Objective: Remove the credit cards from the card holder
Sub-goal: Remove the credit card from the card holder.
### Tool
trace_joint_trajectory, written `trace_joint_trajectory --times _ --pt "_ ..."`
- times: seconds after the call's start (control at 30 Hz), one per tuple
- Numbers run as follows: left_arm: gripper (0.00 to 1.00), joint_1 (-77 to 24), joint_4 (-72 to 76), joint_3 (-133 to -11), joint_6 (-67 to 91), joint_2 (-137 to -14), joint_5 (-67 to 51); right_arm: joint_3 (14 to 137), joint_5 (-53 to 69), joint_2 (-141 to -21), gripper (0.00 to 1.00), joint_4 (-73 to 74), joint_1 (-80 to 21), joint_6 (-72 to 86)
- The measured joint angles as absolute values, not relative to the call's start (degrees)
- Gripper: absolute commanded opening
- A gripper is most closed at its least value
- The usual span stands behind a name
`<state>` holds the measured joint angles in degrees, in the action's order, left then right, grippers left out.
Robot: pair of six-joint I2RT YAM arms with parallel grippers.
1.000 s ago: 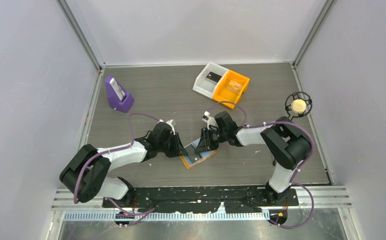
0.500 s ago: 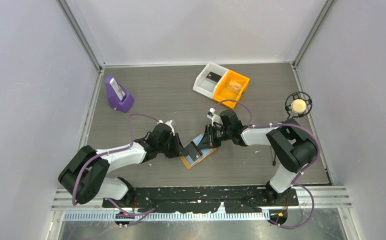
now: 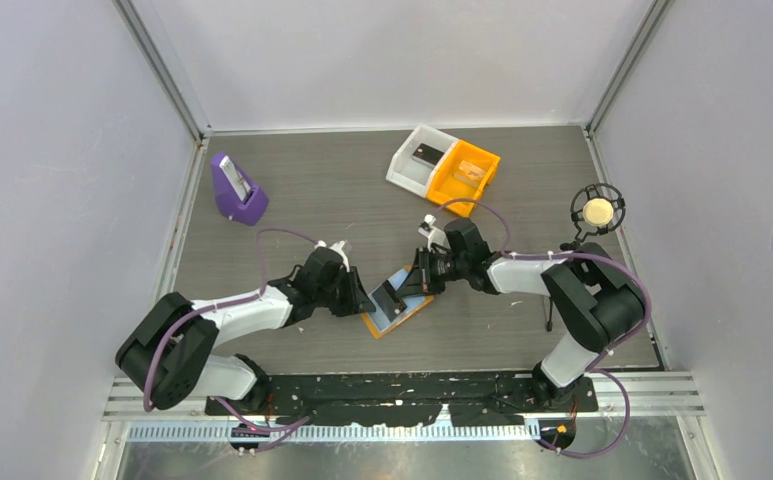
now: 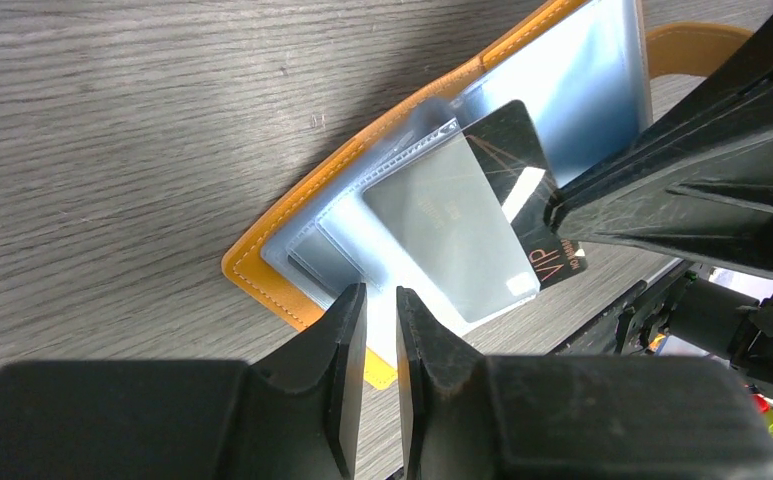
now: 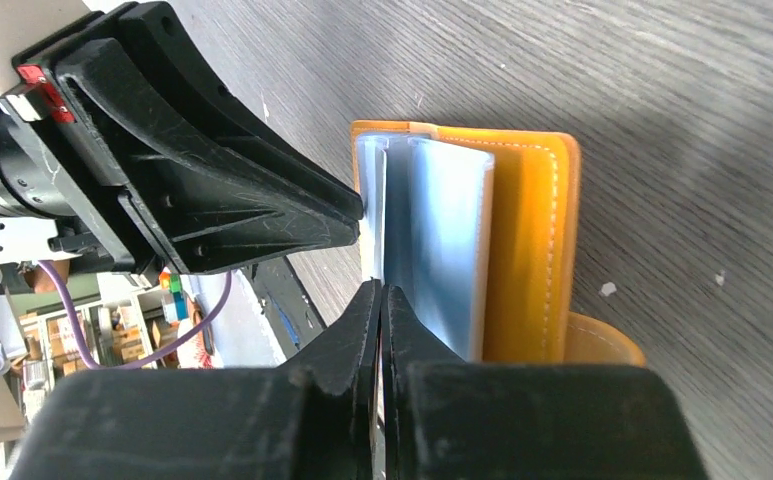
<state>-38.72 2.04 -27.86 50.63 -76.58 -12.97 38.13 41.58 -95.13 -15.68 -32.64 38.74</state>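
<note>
**Fig. Drawing a card from an anchored holder**

The card holder [image 4: 262, 272] lies open on the table [image 4: 112, 120], between the two pincers. The left pincer [image 4: 380, 302] has its jaws narrowed to a slit. It appears to nip the holder's nearest edge, where the orange hem and a clear sleeve pass between its fingertips. The right pincer [image 5: 380, 298] is pressed together on a black card [image 4: 520, 165], gripping the end farthest from the left pincer. The card stands partly out of its pocket and points toward the right pincer. The grey area just beside it, on the left pincer's side, is the rest of the same card, still inside its cloudy sleeve. The right wrist view shows the gripped card only edge-on, so how deep the bite goes cannot be told.

Technique, as judged from this arrangement:

- **Direction of pull:** the pull should run along the card's short axis, straight away from the left pincer. It should stay low and flat so the card slides out of the pocket rather than levering the sleeve open.
- **Role of the left pincer:** it serves purely as an anchor, holding firm without tugging back, so the holder does not trail after the card.
- **Risks:** the card looks slick, so a jerk may slip it from the jaws. A tilt may drag the sleeve along.
- **After the pull:** once clear of the pocket mouth, the card can be lifted and set down well apart from the holder. The black card is not yet fully taken out.
</note>
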Motion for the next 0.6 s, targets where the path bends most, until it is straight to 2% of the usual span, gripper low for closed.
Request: trace_joint_trajectory --times 0.37,0.6 --pt "0.22 -39.0 1.5 -27.6 50.6 -75.7 -12.0 38.2 38.0 -87.9 0.05 -7.7 -31.0 36.9" --pt "0.28 -39.0 -0.3 -27.1 50.3 -73.9 -10.9 40.5 34.9 -81.8 0.05 -0.3 -30.5 34.3"
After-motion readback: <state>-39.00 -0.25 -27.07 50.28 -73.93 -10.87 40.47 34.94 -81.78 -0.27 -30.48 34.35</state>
